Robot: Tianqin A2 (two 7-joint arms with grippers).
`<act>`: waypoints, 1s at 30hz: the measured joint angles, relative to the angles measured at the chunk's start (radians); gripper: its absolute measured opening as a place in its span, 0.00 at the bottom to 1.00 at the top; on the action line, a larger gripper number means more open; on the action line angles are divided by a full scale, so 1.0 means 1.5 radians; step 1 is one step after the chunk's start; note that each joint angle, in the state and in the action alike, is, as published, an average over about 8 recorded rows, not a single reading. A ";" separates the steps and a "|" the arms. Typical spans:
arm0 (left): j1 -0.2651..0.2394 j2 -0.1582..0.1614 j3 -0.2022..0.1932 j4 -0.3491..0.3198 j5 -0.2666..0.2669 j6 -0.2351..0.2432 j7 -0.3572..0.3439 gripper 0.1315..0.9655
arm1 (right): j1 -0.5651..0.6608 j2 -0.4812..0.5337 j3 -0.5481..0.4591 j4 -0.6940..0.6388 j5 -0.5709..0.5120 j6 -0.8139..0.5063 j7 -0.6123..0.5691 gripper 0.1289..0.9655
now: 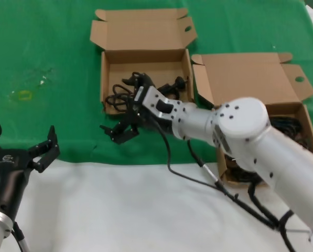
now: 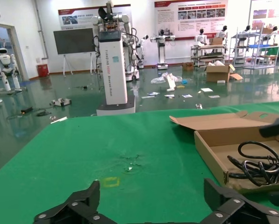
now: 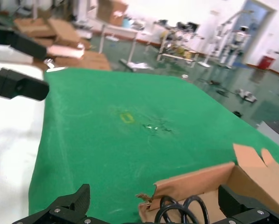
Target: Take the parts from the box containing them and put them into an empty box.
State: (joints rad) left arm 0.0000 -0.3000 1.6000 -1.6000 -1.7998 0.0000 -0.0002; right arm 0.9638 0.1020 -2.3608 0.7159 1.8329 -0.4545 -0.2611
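Observation:
The wider cardboard box (image 1: 183, 71) lies open at the back centre and holds a black coiled cable (image 1: 119, 94). The squarer box (image 1: 309, 126) lies at the right, partly hidden by my right arm, with black cables (image 1: 287, 125) in it. My right gripper (image 1: 119, 131) hangs open and empty over the wider box's front-left corner. In the right wrist view the gripper (image 3: 153, 212) spans that torn corner (image 3: 195, 182) and a cable loop (image 3: 176, 212). My left gripper (image 1: 25, 149) is open and empty at the front left; the left wrist view (image 2: 153, 205) shows only green cloth between its fingers.
A green cloth (image 1: 46, 47) covers the far part of the table, with a small yellow mark (image 1: 24, 95) on its left. The near part is white (image 1: 119, 210). A black hose (image 1: 198, 165) hangs from my right arm over the table's front.

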 joint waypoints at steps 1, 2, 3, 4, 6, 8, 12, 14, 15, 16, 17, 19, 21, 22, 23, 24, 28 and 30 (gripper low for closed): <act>0.000 0.000 0.000 0.000 0.000 0.000 0.000 0.62 | -0.013 0.003 0.010 0.012 0.000 0.006 0.003 1.00; 0.000 0.000 0.000 0.000 0.000 0.000 0.000 0.64 | -0.026 0.005 0.021 0.024 -0.001 0.012 0.007 1.00; 0.000 0.000 0.000 0.000 0.000 0.000 0.000 0.67 | -0.039 0.008 0.031 0.035 -0.001 0.018 0.010 1.00; 0.000 0.000 0.000 0.000 0.000 0.000 0.000 0.70 | -0.052 0.011 0.041 0.047 -0.002 0.024 0.014 1.00; 0.000 0.000 0.000 0.000 0.000 0.000 0.000 0.76 | -0.078 0.016 0.061 0.071 -0.003 0.036 0.021 1.00; 0.000 0.000 0.000 0.000 0.000 0.000 0.000 0.81 | -0.104 0.021 0.082 0.095 -0.004 0.049 0.028 1.00; 0.000 0.000 0.000 0.000 0.000 0.000 0.000 0.88 | -0.156 0.032 0.123 0.143 -0.005 0.073 0.042 1.00; 0.000 0.000 0.000 0.000 0.000 0.000 0.000 0.91 | -0.182 0.037 0.144 0.167 -0.006 0.086 0.049 1.00; 0.000 0.000 0.000 0.000 0.000 0.000 0.000 0.93 | -0.195 0.040 0.154 0.179 -0.007 0.092 0.053 1.00; 0.000 0.000 0.000 0.000 0.000 0.000 0.000 0.95 | -0.208 0.043 0.164 0.191 -0.007 0.098 0.056 1.00; 0.000 0.000 0.000 0.000 0.000 0.000 0.000 0.95 | -0.221 0.045 0.175 0.203 -0.008 0.104 0.060 1.00; 0.000 0.000 0.000 0.000 0.000 0.000 0.000 0.95 | -0.248 0.051 0.196 0.227 -0.008 0.117 0.067 1.00; 0.000 0.000 0.000 0.000 0.000 0.000 0.000 0.96 | -0.274 0.056 0.216 0.251 -0.009 0.129 0.074 1.00; 0.000 0.000 0.000 0.000 0.000 0.000 0.000 0.96 | -0.287 0.059 0.227 0.263 -0.010 0.135 0.077 1.00; 0.000 0.000 0.000 0.000 0.000 0.000 0.000 0.97 | -0.300 0.062 0.237 0.275 -0.010 0.141 0.081 1.00; 0.000 0.000 0.000 0.000 0.000 0.000 0.000 0.97 | -0.313 0.064 0.247 0.287 -0.011 0.147 0.084 1.00; 0.000 0.000 0.000 0.000 0.000 0.000 0.000 1.00 | -0.365 0.075 0.288 0.334 -0.012 0.172 0.099 1.00; 0.000 0.000 0.000 0.000 0.000 0.000 0.000 1.00 | -0.391 0.080 0.308 0.359 -0.013 0.184 0.106 1.00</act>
State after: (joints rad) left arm 0.0000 -0.3000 1.6000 -1.6000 -1.7999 0.0000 0.0000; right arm 0.3776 0.2225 -1.8981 1.2537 1.8129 -0.1782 -0.1023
